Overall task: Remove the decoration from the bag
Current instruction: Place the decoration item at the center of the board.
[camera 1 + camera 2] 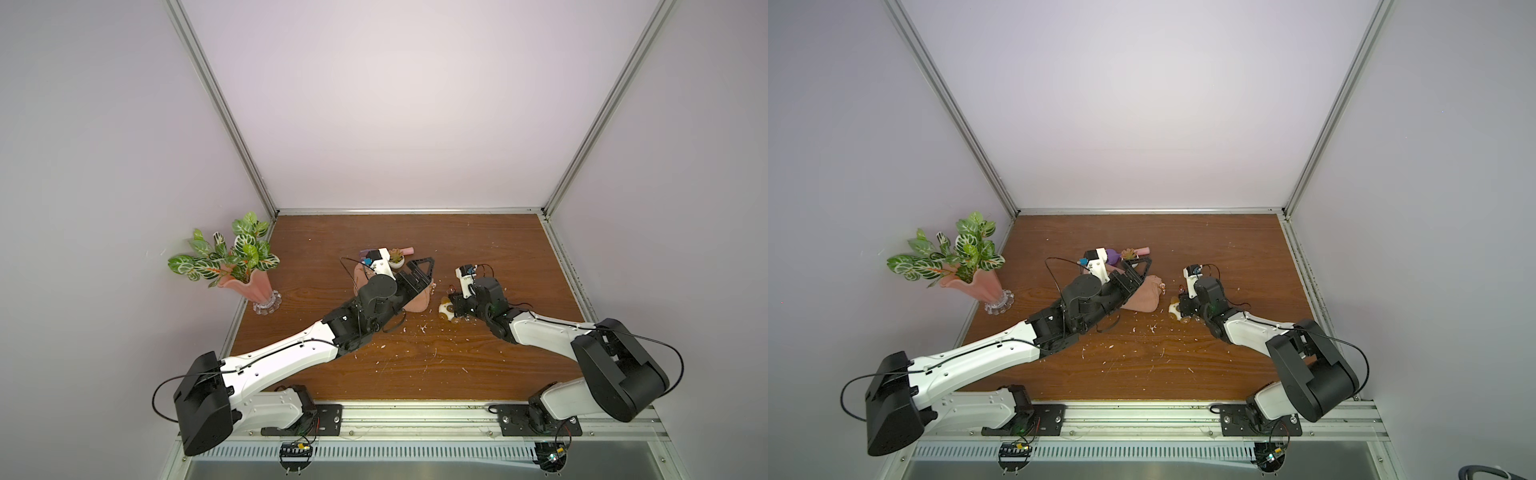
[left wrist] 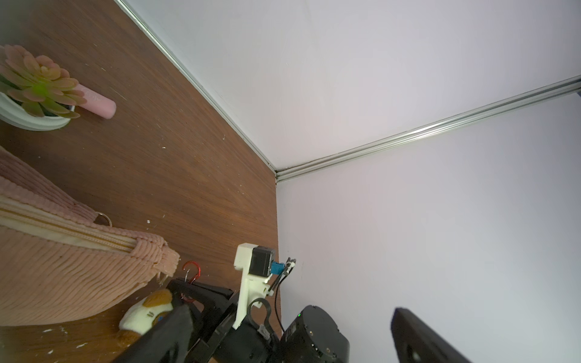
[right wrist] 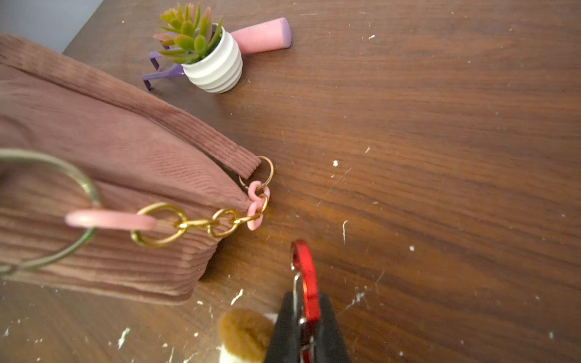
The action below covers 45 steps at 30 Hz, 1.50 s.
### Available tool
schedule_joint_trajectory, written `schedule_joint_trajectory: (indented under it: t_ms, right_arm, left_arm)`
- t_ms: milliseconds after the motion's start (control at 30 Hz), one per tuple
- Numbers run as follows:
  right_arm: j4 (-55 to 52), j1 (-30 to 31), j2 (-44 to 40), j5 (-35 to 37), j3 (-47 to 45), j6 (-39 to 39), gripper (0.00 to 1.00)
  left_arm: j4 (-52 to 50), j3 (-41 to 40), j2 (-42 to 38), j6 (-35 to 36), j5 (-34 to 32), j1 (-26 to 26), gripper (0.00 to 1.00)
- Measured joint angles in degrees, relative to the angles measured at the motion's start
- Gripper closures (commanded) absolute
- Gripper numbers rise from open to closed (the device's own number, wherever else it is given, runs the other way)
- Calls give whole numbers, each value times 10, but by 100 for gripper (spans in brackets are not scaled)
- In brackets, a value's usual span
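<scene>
Right end effector [image 3: 303,301] clamped on the red clip [image 3: 306,273] of the decoration [image 3: 245,331], which lies on the bench [image 3: 440,157] just beside the bag [image 3: 125,151]. Left end effector [image 1: 424,275], jaws apart, above the bag

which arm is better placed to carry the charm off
Right: the right hand grips the red clip of the cream plush charm; the left hand hangs open over the pink corduroy bag.

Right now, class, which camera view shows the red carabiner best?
The right wrist view: the red carabiner is close, sharp, pinched by the right gripper. The left wrist view shows it small; in both top views, a speck.
</scene>
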Motion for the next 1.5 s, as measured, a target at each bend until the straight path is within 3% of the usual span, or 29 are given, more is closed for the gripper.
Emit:
schedule_joint_trajectory:
  t_ms: [333,700,967,1067,1500]
  right_arm:
    - [5,-14,28,-10,34,-1,100]
    - [-74,-14,-144,-87,31,0,100]
    - [-168,-14,-162,-171,21,-12,100]
    - [-191,-14,-144,-190,17,-26,100]
    - [-155,-31,83,-181,68,-44,100]
  left_arm:
    - [-8,-14,-14,2,-14,0,0]
    - [-11,-14,-21,13,-26,0,0]
    - [-11,-14,-21,20,-30,0,0]
    - [-11,-14,-21,23,-31,0,0]
    - [-24,-14,-22,27,-32,0,0]
